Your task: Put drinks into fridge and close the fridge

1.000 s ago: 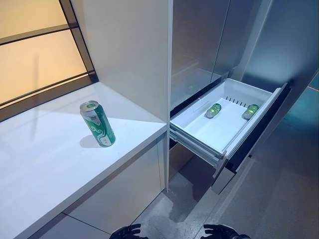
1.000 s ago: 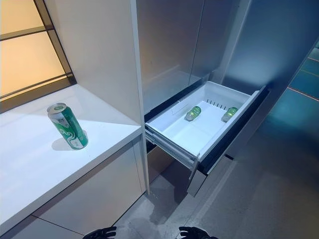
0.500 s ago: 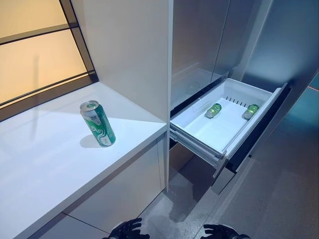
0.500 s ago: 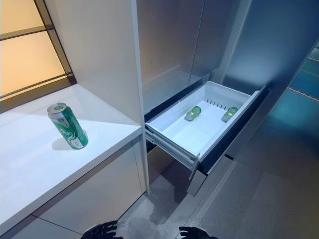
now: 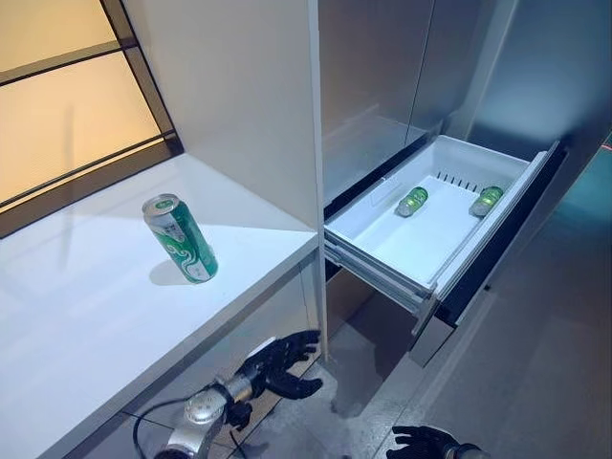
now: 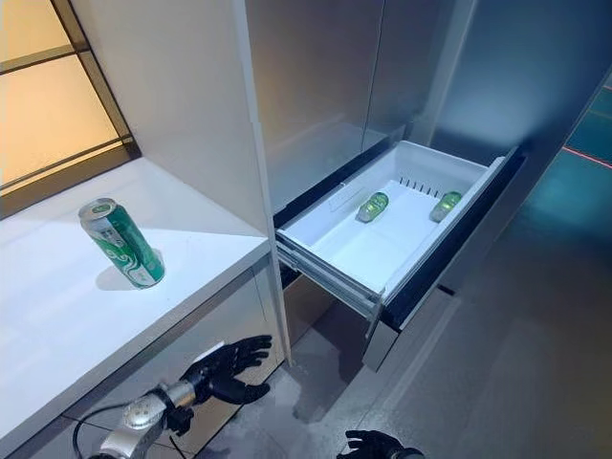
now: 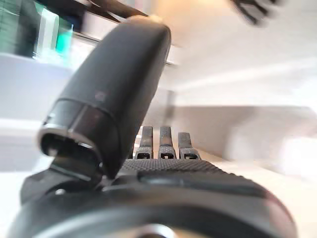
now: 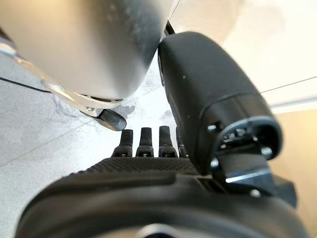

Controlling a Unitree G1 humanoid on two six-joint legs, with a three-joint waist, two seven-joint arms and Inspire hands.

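Note:
A green drink can [image 5: 180, 238] stands upright on the white counter [image 5: 86, 316] at the left. The fridge's white drawer [image 5: 382, 244] is pulled open at the right, with green cans [image 5: 413, 201] lying at its far end. My left hand [image 5: 279, 362] is open, fingers spread, raised in front of the cabinet below the counter edge and below the standing can; its straight fingers [image 7: 161, 141] show in the left wrist view. My right hand [image 5: 421, 443] hangs low over the floor, open and empty, fingers [image 8: 148, 141] straight.
A white cabinet wall [image 5: 249, 105] stands between the counter and the fridge. The grey fridge doors [image 5: 402, 57] rise behind the drawer. A window [image 5: 67, 105] lines the back of the counter. The drawer's dark front panel [image 5: 497, 249] juts out over the grey floor [image 5: 535, 382].
My left arm has lifted from the bottom edge, its hand now up in front of the cabinet below the counter. The camera has shifted slightly. The cans and the right hand are as before.

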